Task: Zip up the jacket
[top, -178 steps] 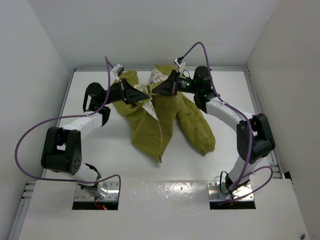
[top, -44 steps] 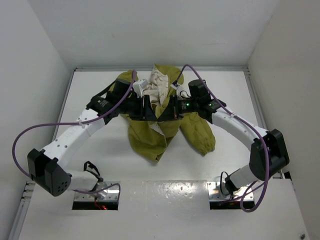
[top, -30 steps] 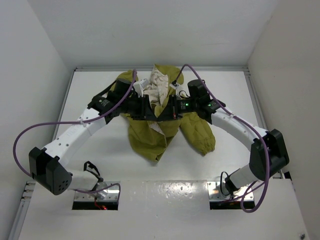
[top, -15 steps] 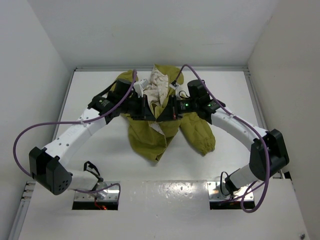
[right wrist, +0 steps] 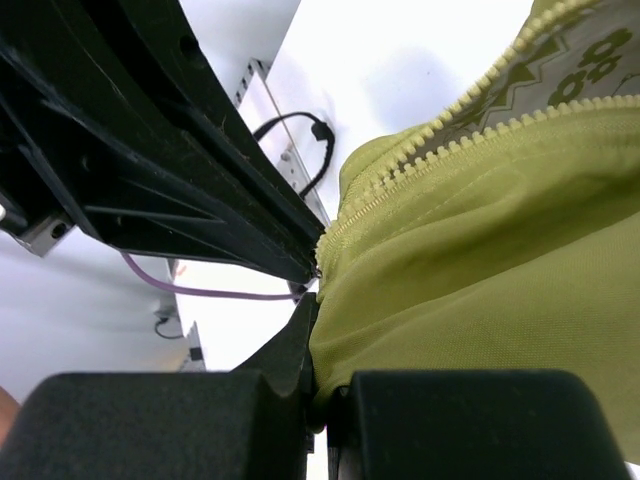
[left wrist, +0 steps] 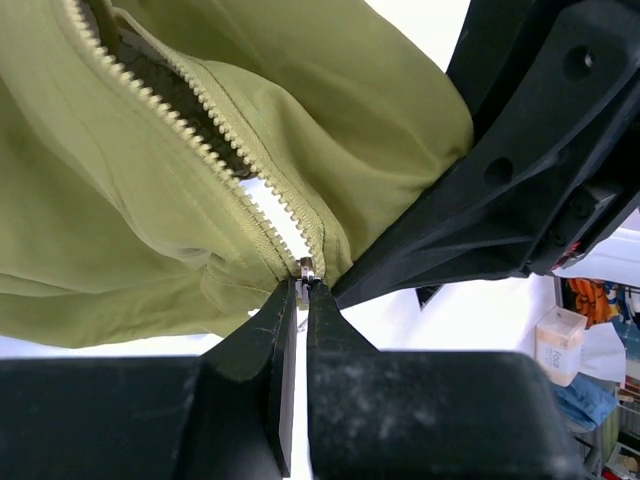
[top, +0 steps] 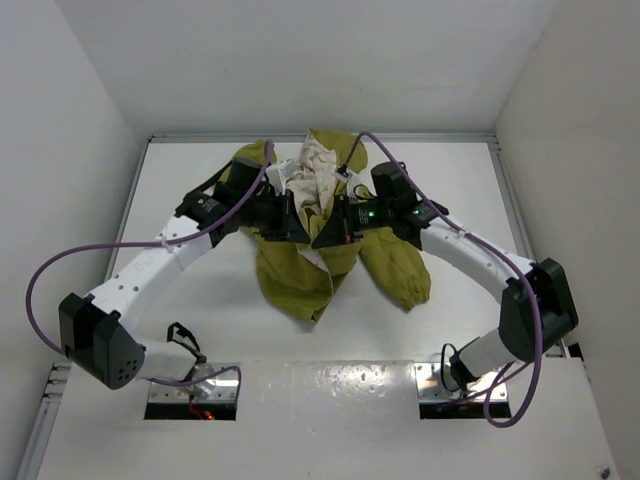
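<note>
Olive-yellow fabric of the jacket [top: 300,275] lies crumpled at the far middle of the bench [top: 190,300], with its cream lining [top: 318,165] showing at the end away from the arms. Both arms meet over the front opening. The left tool [left wrist: 302,292] is clenched, its narrow tips pinching the small metal slider [left wrist: 306,268] where the two rows of pale teeth [left wrist: 190,115] converge. Beyond the slider the rows stand apart, so the stretch in view is unzipped. The right tool [right wrist: 318,322] is clamped on the jacket's fabric just beside that same spot, close against the other tool. The step in hand looks like gripping and anchoring before the pull. The next move probably calls for the left tool to draw the slider along the teeth while the right holds the cloth taut, keeping the rows aligned so nothing jams
</note>
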`<move>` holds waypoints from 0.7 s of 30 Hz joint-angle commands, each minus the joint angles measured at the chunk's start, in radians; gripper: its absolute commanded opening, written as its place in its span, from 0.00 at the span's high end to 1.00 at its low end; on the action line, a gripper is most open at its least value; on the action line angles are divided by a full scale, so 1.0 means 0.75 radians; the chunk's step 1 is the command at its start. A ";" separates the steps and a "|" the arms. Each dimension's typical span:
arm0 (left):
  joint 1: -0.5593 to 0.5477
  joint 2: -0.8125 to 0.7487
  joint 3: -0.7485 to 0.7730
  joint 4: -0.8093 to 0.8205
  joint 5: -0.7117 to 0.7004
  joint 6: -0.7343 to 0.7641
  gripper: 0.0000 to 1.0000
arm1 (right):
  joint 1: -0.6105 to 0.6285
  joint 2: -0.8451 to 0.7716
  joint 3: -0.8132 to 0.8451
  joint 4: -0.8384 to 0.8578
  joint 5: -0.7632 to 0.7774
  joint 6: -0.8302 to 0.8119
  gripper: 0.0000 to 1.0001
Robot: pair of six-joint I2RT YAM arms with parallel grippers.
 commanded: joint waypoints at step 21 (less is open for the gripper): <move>0.134 0.051 0.102 0.281 -0.082 -0.100 1.00 | 0.119 -0.121 -0.032 -0.290 -0.158 -0.347 1.00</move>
